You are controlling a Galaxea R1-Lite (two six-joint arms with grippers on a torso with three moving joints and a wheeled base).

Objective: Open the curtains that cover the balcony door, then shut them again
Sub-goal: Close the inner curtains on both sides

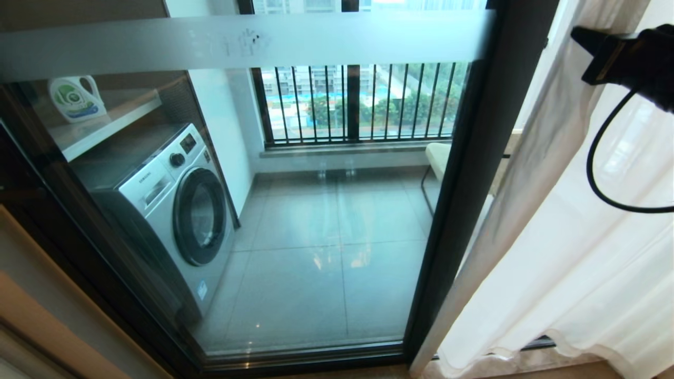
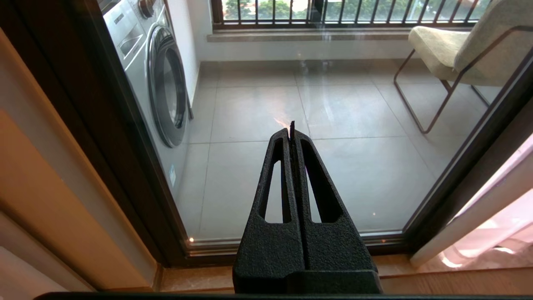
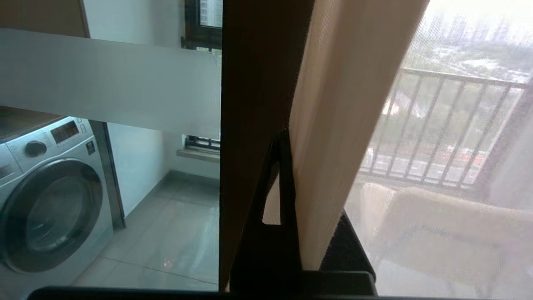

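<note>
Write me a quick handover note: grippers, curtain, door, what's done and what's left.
Right gripper: raised at the right, shut on the curtain's hemmed edge.
Left gripper: shut, empty, low, facing the glass.
Curtains: gathered to the right; the balcony door glass is largely uncovered, with washing machine and chair visible beyond it.
Done, judging by this: opening, or nearly so.
Left: draw the curtain back across the door, then release.

A home, high up in an apartment block: laundry balcony behind a sliding glass door (image 1: 295, 210), with a front-loading washing machine (image 1: 179, 205), detergent jug (image 1: 76, 98) on a shelf, cushioned chair (image 2: 454, 50), tiled floor, barred window (image 1: 363, 102), sheer curtains (image 1: 579, 252).
</note>
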